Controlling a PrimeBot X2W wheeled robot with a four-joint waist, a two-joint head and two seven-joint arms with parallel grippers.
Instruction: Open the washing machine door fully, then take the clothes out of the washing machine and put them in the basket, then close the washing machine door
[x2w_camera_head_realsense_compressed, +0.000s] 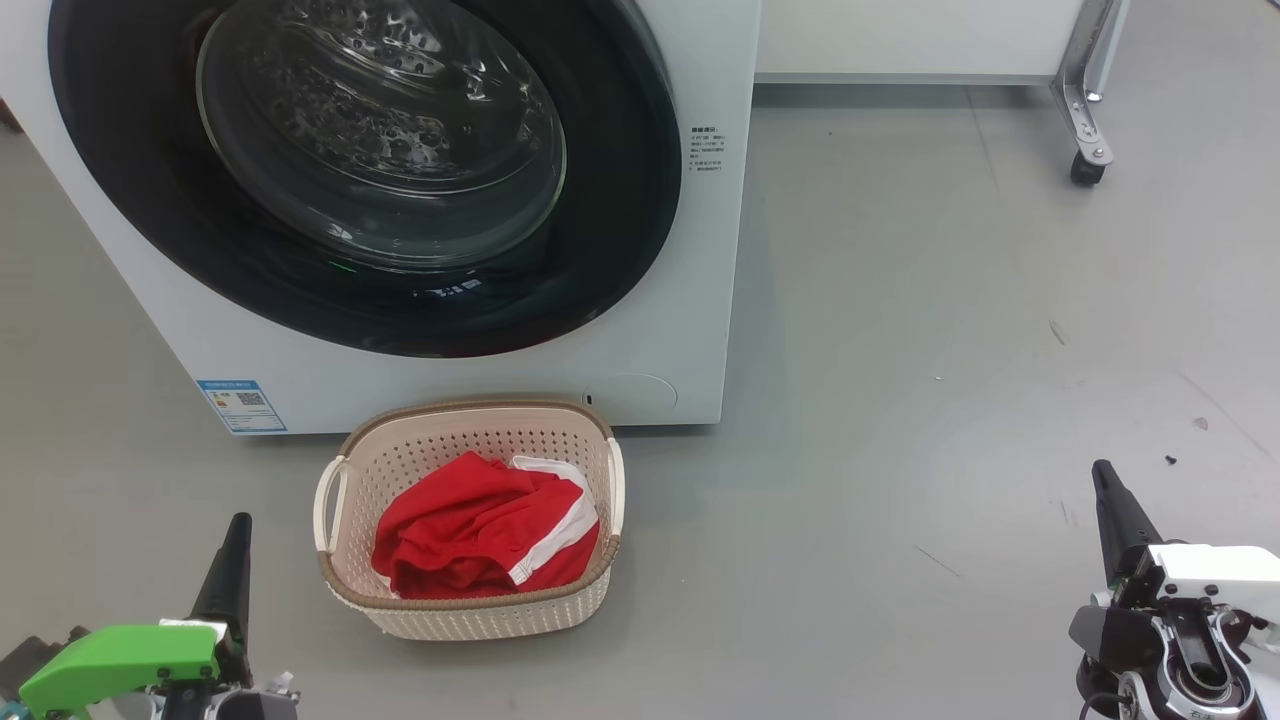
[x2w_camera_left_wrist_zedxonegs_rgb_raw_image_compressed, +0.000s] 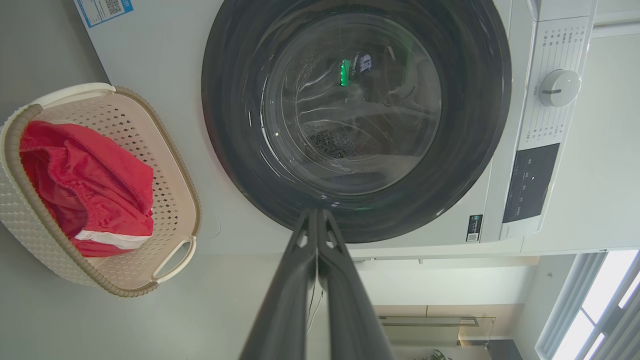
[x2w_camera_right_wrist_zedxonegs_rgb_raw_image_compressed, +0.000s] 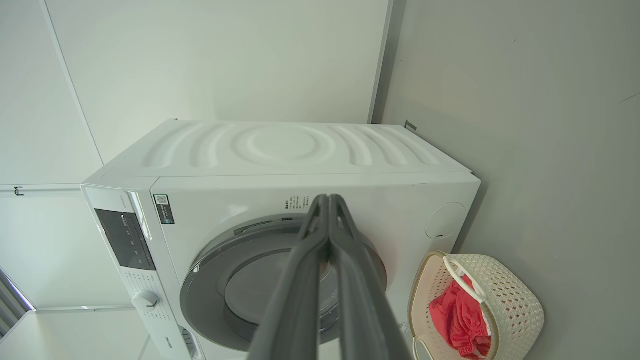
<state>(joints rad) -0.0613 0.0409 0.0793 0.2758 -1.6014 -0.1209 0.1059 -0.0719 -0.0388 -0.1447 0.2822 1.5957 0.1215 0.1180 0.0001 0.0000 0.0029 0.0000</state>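
Left gripper (x2w_camera_head_realsense_compressed: 240, 522) - lower left of the head view, green housing behind it. Its 2 dark fingers (x2w_camera_left_wrist_zedxonegs_rgb_raw_image_compressed: 295, 290) are pressed together tip to tip, nothing between them. It hangs above the grey floor (x2w_camera_head_realsense_compressed: 900, 350), apart from everything.

Right gripper (x2w_camera_head_realsense_compressed: 1103, 472) - lower right of the head view. The 2 fingers (x2w_camera_right_wrist_zedxonegs_rgb_raw_image_compressed: 300, 290) are likewise closed flat on each other and empty. It is well apart from the basket and the machine.

The basket (x2w_camera_head_realsense_compressed: 470, 408) stands upright on the floor between the 2 grippers, nearer the left one, and just in front of the washing machine (x2w_camera_head_realsense_compressed: 715, 300). It is cream and perforated, with a brown rim and 1 white handle on each side.

The clothes (x2w_camera_head_realsense_compressed: 470, 530) lie bunched inside the basket. They are red fabric with a white band and white trim showing on the right side. The heap covers most of the bottom and sits below the rim.

The washing machine is a white front loader. It has a blue label (x2w_camera_head_realsense_compressed: 240, 405) at its lower left corner and a round cover (x2w_camera_head_realsense_compressed: 635, 392) at the lower right.

The washing machine door (x2w_camera_head_realsense_compressed: 620, 200) is a glossy black ring that lies shut against the machine's front. Its glass window (x2w_camera_head_realsense_compressed: 380, 130) bulges inward, and the perforated steel drum is seen through it.

The left wrist view also shows the white control dial (x2w_camera_left_wrist_zedxonegs_rgb_raw_image_compressed: 559, 87) on the panel beside the door.

Farthest, at the upper right of the head view, is a metal leg on a caster (x2w_camera_head_realsense_compressed: 1088, 165), standing on the floor under a white panel.
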